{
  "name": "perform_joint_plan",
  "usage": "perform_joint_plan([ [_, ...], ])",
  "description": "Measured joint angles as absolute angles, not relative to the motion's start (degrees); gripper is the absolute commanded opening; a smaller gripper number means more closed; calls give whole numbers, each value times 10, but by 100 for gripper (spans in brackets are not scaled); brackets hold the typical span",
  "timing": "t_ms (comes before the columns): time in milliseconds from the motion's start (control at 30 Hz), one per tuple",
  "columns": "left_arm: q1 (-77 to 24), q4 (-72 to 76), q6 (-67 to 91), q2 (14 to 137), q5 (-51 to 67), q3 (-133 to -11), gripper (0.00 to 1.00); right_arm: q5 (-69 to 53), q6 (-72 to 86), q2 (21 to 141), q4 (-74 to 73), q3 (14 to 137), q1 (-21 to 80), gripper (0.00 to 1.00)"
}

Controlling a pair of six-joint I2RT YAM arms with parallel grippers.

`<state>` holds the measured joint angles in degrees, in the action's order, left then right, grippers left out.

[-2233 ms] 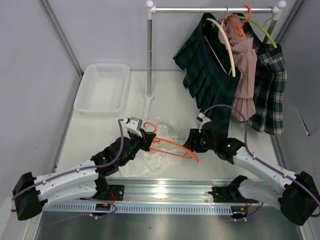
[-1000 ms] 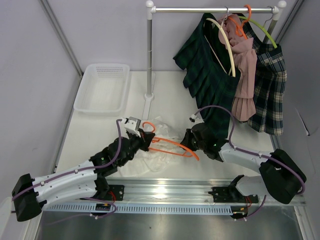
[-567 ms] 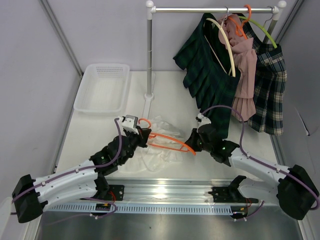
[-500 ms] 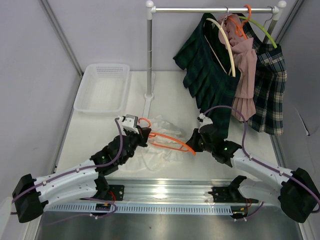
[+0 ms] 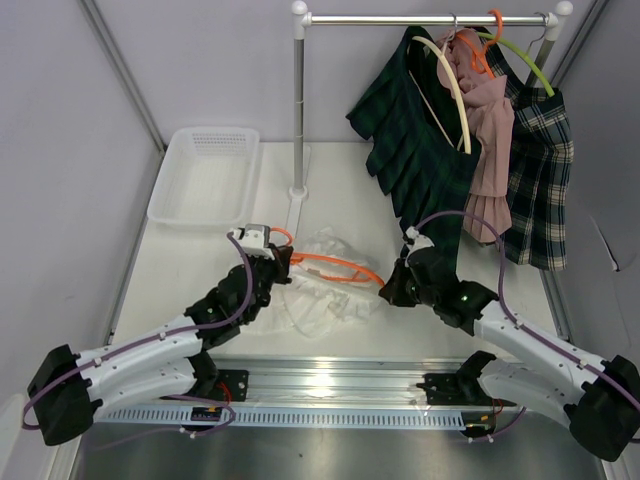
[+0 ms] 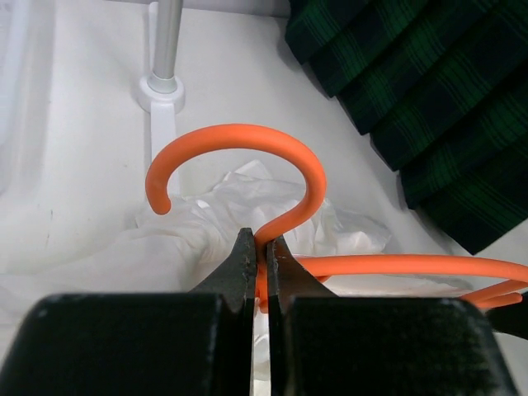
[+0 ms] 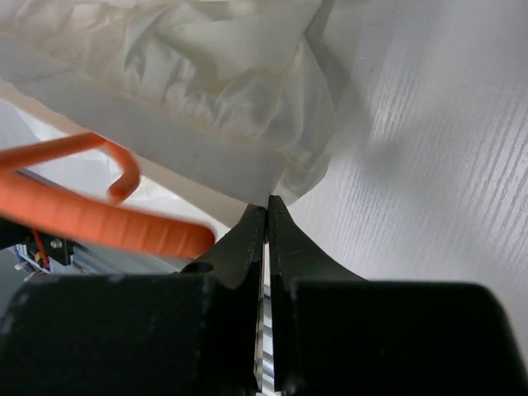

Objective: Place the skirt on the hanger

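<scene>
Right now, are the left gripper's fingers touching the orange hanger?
Touching. The left wrist view shows the left gripper with its fingers shut on the neck of the orange hanger, just below the hook, with no gap.

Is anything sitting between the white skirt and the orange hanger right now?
Nothing visible does. The hanger, clamped at its neck by the left gripper, lies directly over the skirt. The right gripper has its jaws shut on the skirt's edge, right beside the hanger's arm.

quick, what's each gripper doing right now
Left gripper: closed on the neck of the orange hanger.
Right gripper: closed, pinching an edge of the white skirt.
</scene>
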<state>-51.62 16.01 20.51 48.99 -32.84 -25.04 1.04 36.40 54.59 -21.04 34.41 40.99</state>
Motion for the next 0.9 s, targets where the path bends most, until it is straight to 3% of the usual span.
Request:
perform_joint_plan([
  [900,-544,189,157,469,-402,-211,0,17,338,575,-307,453,392,0],
])
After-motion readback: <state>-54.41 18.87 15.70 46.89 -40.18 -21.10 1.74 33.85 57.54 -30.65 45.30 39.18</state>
